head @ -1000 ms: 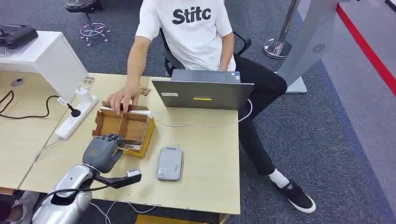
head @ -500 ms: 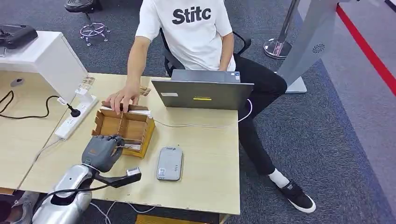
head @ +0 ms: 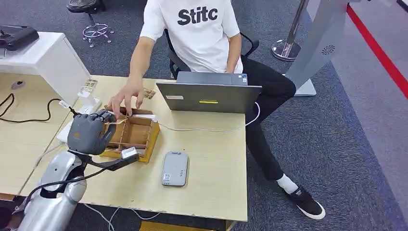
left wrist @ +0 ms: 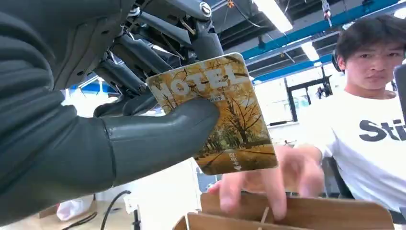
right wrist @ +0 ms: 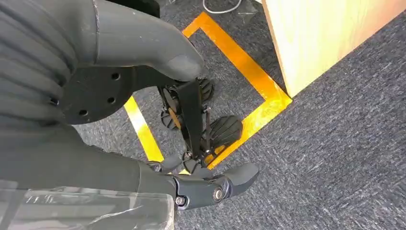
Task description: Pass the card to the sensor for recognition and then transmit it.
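Card [left wrist: 220, 115] sits pinched between thumb and fingers of my left hand [head: 86, 132], raised above the cardboard box [head: 137, 137]. Just beyond it a person's hand [head: 124, 100] touches the box's far wall. I see the reader [head: 174, 168] on the bench [head: 211, 159], to the hand's right. My right hand [right wrist: 191, 143] hangs open over carpet.

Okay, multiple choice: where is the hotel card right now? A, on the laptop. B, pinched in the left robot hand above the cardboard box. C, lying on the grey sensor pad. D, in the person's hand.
B: the card sits pinched under the thumb of the left robot hand, raised over the cardboard box.
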Available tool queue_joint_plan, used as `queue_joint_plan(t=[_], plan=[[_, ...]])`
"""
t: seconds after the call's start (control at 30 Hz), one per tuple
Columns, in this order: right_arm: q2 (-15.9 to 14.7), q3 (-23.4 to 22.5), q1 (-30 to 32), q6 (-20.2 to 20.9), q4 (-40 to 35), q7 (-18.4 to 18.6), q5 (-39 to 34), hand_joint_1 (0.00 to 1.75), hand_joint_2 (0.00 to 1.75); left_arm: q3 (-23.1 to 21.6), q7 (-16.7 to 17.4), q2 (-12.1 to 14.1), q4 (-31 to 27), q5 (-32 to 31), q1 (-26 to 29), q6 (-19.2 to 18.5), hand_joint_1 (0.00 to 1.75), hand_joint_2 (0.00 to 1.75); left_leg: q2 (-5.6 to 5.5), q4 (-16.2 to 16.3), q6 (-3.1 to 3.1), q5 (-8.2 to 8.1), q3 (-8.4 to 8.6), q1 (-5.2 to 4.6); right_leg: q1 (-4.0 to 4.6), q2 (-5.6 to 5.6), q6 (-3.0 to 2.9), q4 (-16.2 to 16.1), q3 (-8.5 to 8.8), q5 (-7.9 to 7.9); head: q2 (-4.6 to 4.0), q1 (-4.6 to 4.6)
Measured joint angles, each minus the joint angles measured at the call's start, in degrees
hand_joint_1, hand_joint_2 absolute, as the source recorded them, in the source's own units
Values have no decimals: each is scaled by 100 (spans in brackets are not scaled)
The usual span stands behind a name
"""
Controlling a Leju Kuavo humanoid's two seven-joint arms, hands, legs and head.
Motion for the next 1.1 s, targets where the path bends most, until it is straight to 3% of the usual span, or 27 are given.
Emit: queue_joint_plan(t=[0.43,0.47,0.5,0.97,1.1], plan=[[0,-2,0,-7,0,4,18,0,175,24,15,0,-29,17,-26,-7,175,175,0,0,0,0,0,0,0,0,0,0,1,0,0,0],[0,-2,0,-4,0,7,22,0,175,26,20,2,-29,20,-25,-9,58,175,0,0,0,0,0,0,0,0,0,0,1,0,0,-2],[0,-2,0,-4,0,7,28,0,175,26,26,4,-29,22,-25,-9,3,175,0,0,0,0,0,0,0,0,0,0,0,0,0,0],[0,-44,-1,-7,0,7,52,0,175,29,83,4,-29,17,-24,-24,0,175,0,0,0,0,0,0,0,0,0,0,0,0,0,0],[0,-52,-1,-20,0,7,55,0,175,85,133,-13,-129,137,47,346,0,175,1,0,0,0,-1,0,0,2,0,1,1,0,0,-2]])
